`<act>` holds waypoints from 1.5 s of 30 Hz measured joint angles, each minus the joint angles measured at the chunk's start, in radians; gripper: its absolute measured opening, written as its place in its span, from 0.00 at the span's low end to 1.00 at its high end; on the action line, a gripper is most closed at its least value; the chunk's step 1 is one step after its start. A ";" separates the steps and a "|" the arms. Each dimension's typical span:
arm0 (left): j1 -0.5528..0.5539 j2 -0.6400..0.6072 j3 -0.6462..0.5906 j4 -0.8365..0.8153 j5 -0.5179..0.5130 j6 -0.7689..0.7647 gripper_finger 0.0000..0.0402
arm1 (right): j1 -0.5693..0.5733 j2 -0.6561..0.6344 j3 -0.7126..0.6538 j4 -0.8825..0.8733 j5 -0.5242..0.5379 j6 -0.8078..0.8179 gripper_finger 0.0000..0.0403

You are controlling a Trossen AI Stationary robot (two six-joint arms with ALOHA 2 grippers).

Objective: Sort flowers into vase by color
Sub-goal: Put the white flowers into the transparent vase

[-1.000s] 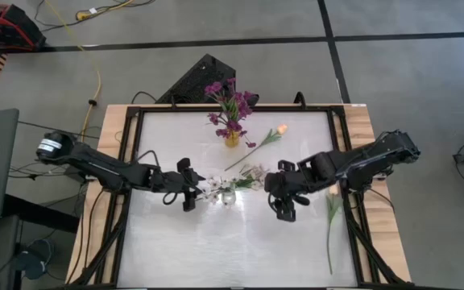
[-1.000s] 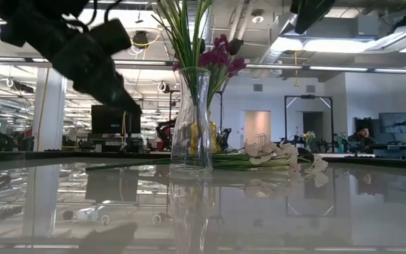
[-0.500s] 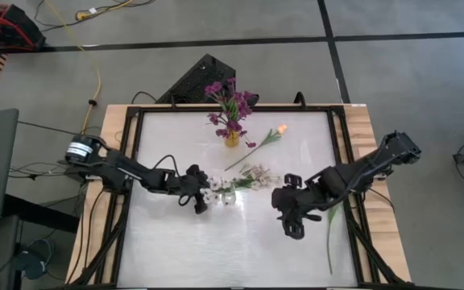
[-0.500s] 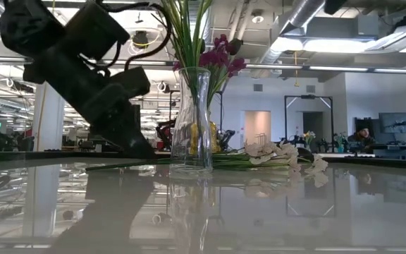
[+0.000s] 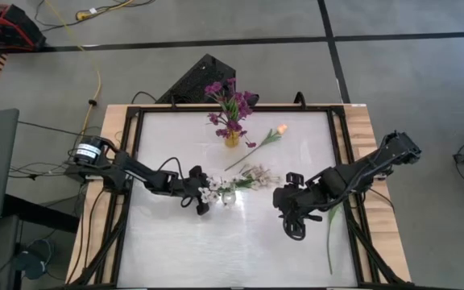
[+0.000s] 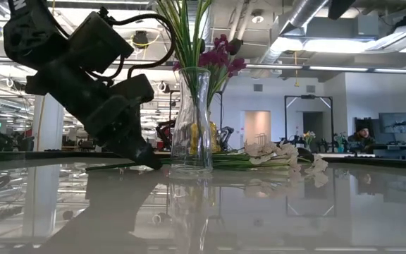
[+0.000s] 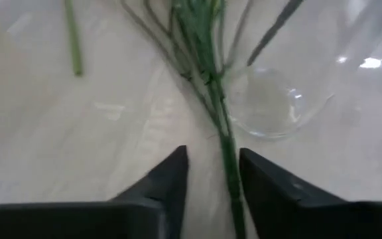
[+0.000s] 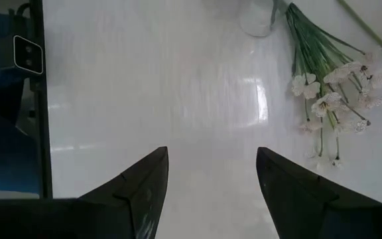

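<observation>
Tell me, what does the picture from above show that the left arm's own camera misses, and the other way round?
Only the high view shows the whole table, the right gripper waiting open toward the right side, the vase of purple flowers at the far edge, a peach tulip and a stem lying beside the right arm.

Only the left wrist view shows the left gripper open, low over the table, a green stem running between its fingers.

Both show the clear vase and the stems beside it.

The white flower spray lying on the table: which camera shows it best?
The right wrist view: the white spray lies clear, blossoms and stems separate. The high view shows it small, the low view edge-on behind the vase, the left wrist view only stems.
</observation>
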 joint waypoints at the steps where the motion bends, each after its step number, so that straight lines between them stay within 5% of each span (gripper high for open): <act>1: 0.000 -0.008 0.000 -0.015 -0.013 0.000 0.24 | 0.000 0.000 0.000 0.000 0.000 0.000 0.63; 5: 0.000 -0.066 -0.004 -0.066 -0.064 0.026 0.04 | 0.000 0.000 0.000 -0.005 0.000 0.010 0.63; 13: 0.000 -0.296 -0.005 -0.290 -0.134 0.101 0.01 | 0.000 0.000 0.000 -0.008 -0.001 0.024 0.63; 23: -0.011 -0.691 -0.005 -0.702 -0.367 0.069 0.01 | 0.000 0.000 0.000 -0.015 -0.001 0.026 0.63; 32: -0.016 -1.032 -0.005 -0.851 -0.388 0.116 0.01 | 0.000 0.000 0.000 -0.020 -0.001 0.026 0.63; 36: -0.017 -1.169 -0.005 -0.839 -0.293 0.163 0.01 | 0.000 0.000 -0.001 -0.019 -0.001 0.026 0.63; 42: -0.017 -1.331 -0.005 -0.811 0.078 0.310 0.03 | 0.000 0.000 -0.001 -0.019 -0.001 0.025 0.63; 45: -0.017 -1.399 -0.005 -0.737 0.091 0.342 0.03 | 0.000 0.000 -0.001 -0.018 -0.001 0.024 0.63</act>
